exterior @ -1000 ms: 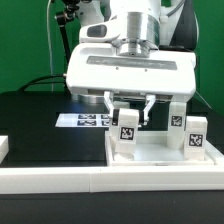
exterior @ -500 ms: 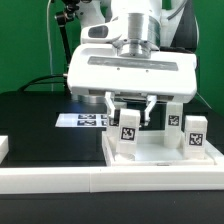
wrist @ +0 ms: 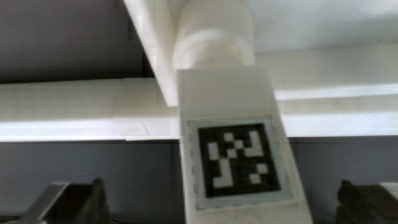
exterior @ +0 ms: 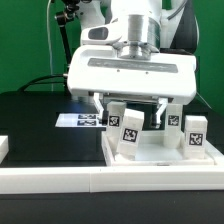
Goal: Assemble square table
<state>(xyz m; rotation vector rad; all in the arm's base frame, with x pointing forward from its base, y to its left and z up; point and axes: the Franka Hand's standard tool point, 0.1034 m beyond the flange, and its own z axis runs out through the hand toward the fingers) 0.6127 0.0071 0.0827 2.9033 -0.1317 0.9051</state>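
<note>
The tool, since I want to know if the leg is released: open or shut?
Open. The tool has its fingers spread clear on both sides of the upright leg, with visible gaps in the exterior view.

A green wall (exterior: 25, 35) fills the backdrop behind the hand, evenly lit with no hard shadows. A dark cable (exterior: 50, 45) hangs down in front of it. The surface (exterior: 35, 120) below is matte black, and the marker board (exterior: 82, 120) lies flat on it, just beside the hand. A long white border rail (exterior: 100, 180) runs along the near edge.
</note>
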